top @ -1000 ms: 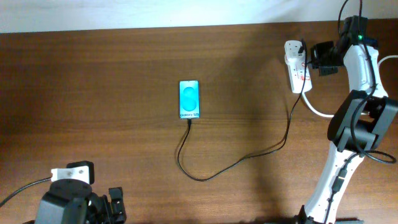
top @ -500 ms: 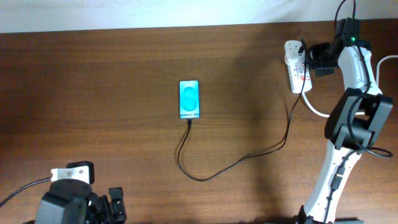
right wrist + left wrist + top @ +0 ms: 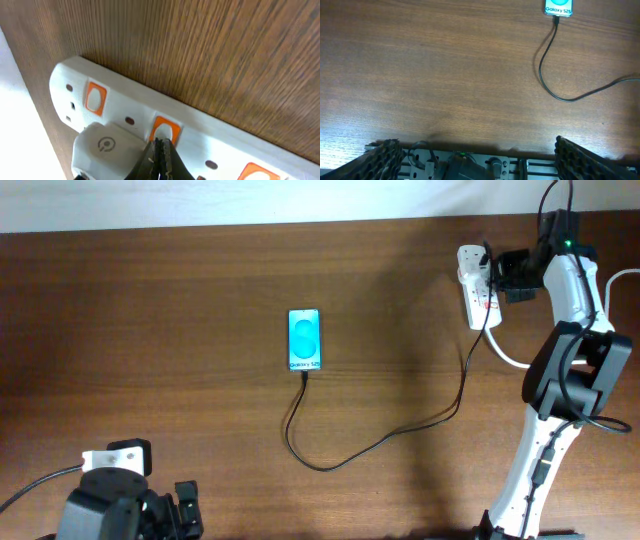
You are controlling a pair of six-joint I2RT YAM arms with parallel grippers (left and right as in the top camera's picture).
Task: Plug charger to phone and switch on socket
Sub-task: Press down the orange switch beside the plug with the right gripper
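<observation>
One dark wooden surface (image 3: 150,310), pale backdrop (image 3: 250,200) behind. Slim cyan-screened phone (image 3: 305,340) mid-surface, lengthwise near-to-far, black charger cable (image 3: 540,67) in near end. At white oblong socket strip (image 3: 470,295), right gripper (image 3: 160,145) pinched together; left gripper (image 3: 477,145) wide apart.

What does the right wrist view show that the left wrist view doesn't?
Right wrist only: the socket, with the right gripper, jaws shut, at an orange switch. Left wrist only: the phone with the charger plugged in. Both: the wooden table.
</observation>
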